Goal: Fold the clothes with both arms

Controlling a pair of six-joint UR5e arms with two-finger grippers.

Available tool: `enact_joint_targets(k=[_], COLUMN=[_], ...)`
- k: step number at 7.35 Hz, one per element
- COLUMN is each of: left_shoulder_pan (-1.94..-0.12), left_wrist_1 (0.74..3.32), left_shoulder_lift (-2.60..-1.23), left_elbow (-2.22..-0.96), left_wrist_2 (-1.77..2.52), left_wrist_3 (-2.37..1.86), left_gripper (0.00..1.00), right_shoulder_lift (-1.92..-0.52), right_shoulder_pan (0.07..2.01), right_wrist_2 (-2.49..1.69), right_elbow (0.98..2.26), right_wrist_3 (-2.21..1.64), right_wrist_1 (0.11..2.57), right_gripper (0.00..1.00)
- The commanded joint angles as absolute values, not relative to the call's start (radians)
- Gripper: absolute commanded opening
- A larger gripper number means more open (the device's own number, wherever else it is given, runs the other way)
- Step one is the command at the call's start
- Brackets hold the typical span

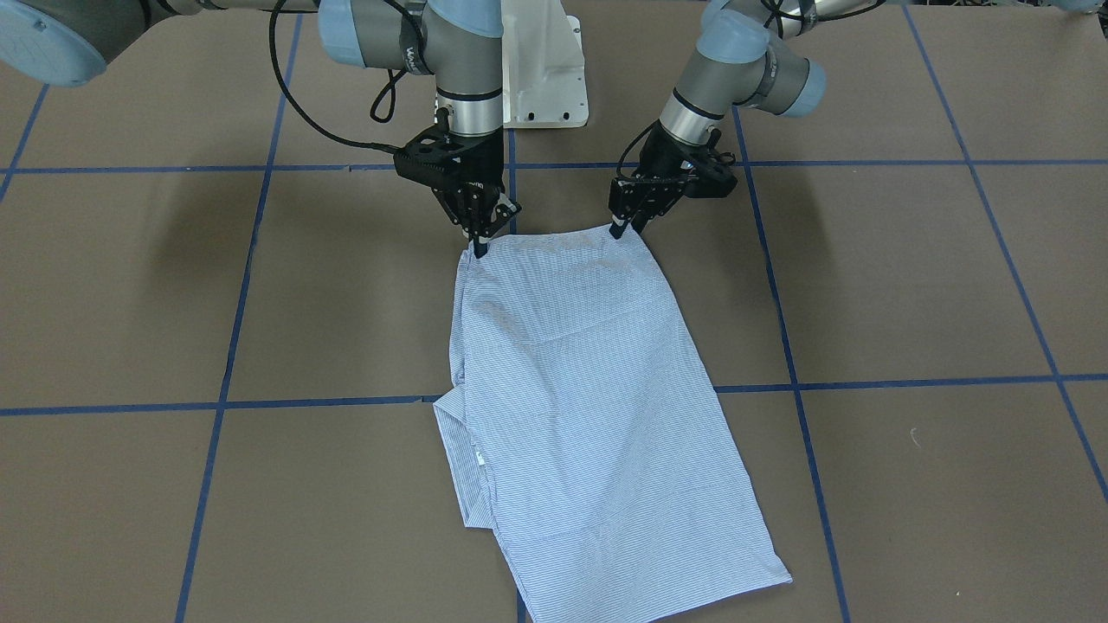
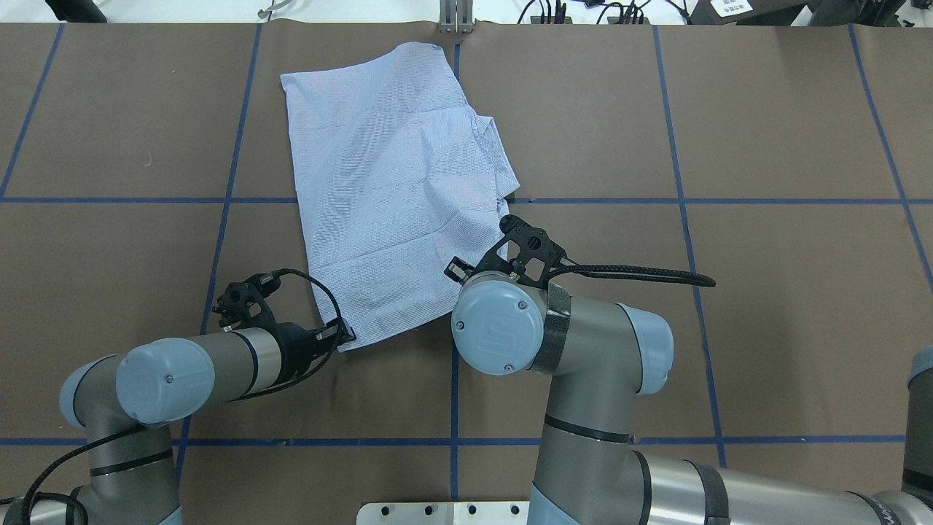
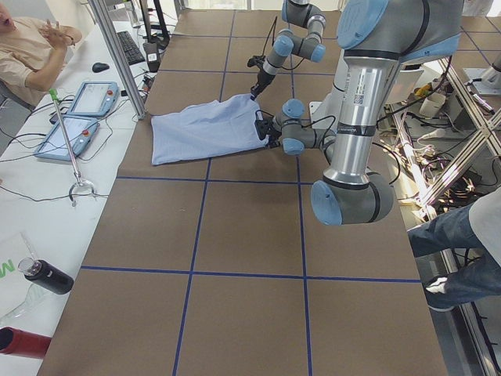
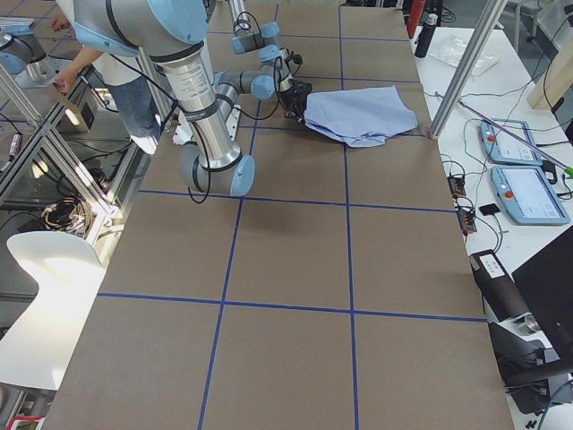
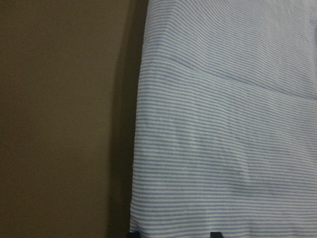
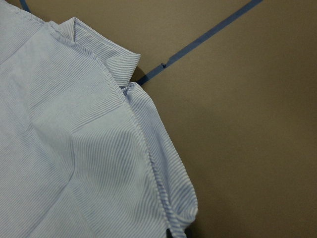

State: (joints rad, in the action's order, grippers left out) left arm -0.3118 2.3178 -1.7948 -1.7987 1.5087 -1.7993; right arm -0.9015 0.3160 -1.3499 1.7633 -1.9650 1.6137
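Striped blue shirt (image 1: 589, 407) lies flat on the brown table (image 1: 909, 277), stretching away from the white base (image 1: 545, 69). Both claws are down at its base-side edge! Left gripper (image 1: 625, 229) is closing on one corner and right gripper (image 1: 479, 248) is clamped on the other. The collar (image 6: 104, 54) lies farther from the base on that side.

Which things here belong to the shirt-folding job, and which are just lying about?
Job in hand: striped shirt; left hand at one near corner of it; right hand at the other near corner.

Lying about: two control pendants; dark bottle; keyboard; white chair.
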Motion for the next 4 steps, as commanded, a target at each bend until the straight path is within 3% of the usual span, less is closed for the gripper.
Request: enact_joint_targets(k=[1, 2, 4], left_shoulder_pan=[-0.311, -0.311, -0.299], left_wrist_1=[2.318, 2.318, 2.313], left_shoulder_lift=[-1.795, -1.793, -1.744], left_elbow=[-1.804, -1.845, -2.053], left_wrist_2=[1.506, 1.509, 1.552], left_wrist_3=[-1.798, -1.798, -1.798], left_gripper=[0.0, 0.0, 0.0], right_shoulder_lift=[-0.905, -0.919, -1.047], right_shoulder_pan=[0.316, 0.316, 0.289], right_wrist_2=[-1.35, -1.348, -1.335], right_elbow=[1.763, 1.766, 1.981], right_wrist_3=[-1.965, -1.965, -1.97], right_wrist_1=[1.614, 1.611, 1.633], right_gripper=[0.0, 0.0, 0.0])
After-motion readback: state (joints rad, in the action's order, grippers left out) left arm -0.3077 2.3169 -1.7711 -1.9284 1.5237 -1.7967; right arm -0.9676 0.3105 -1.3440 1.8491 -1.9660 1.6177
